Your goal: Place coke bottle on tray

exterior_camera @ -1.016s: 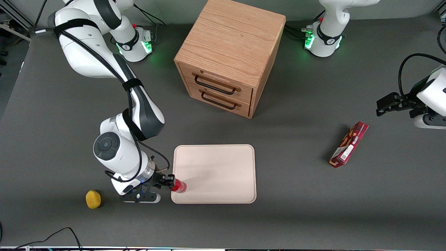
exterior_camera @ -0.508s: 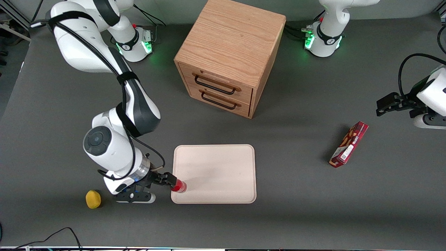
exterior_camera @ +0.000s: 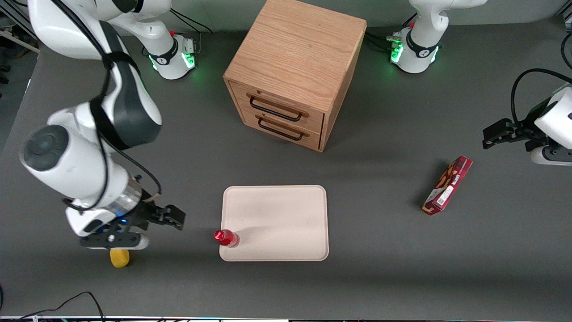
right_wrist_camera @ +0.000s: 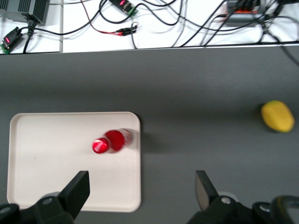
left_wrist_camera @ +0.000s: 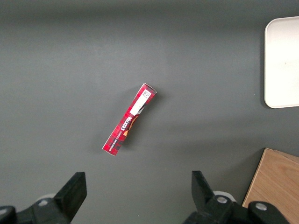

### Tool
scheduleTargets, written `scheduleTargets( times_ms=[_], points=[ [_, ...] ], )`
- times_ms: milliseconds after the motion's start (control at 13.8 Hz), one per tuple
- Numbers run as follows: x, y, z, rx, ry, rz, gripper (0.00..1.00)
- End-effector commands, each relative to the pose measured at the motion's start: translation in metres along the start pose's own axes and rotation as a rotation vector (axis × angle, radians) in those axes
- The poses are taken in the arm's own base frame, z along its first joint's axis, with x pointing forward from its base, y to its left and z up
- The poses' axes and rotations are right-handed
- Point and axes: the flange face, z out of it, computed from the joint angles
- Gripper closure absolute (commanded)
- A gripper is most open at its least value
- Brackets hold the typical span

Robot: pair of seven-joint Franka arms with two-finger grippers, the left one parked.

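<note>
The coke bottle (exterior_camera: 225, 238), small and red with a red cap, stands upright on the cream tray (exterior_camera: 277, 214), at the tray's corner nearest the front camera toward the working arm's end. My right gripper (exterior_camera: 178, 218) hangs open and empty above the bare table, well apart from the bottle, toward the working arm's end. In the right wrist view the coke bottle (right_wrist_camera: 112, 141) stands just inside the tray's (right_wrist_camera: 56, 154) rim, and the gripper (right_wrist_camera: 140, 186) has its fingers spread wide with nothing between them.
A yellow lemon-like object (exterior_camera: 119, 258) lies on the table just below my wrist, nearer the front camera. The wooden drawer cabinet (exterior_camera: 295, 67) stands farther from the camera than the tray. A flat red snack box (exterior_camera: 447, 184) lies toward the parked arm's end.
The gripper has opened and let go of the bottle. It has pulled back toward the working arm's end and risen. The bottle stays standing on the tray corner.
</note>
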Motion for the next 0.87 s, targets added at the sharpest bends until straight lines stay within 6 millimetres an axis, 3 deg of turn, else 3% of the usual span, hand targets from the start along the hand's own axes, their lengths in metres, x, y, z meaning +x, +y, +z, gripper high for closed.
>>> scheduleTargets(
  times_ms=[0, 218, 508, 798],
  points=[
    [-0.01, 0.038, -0.045, -0.034, -0.038, -0.055, 0.0],
    [-0.027, 0.095, -0.075, -0.057, -0.079, -0.034, 0.0],
    [-0.047, 0.174, -0.082, -0.016, -0.111, -0.033, 0.0],
    [-0.069, 0.2, -0.1, 0.005, -0.067, -0.018, 0.0]
  ],
)
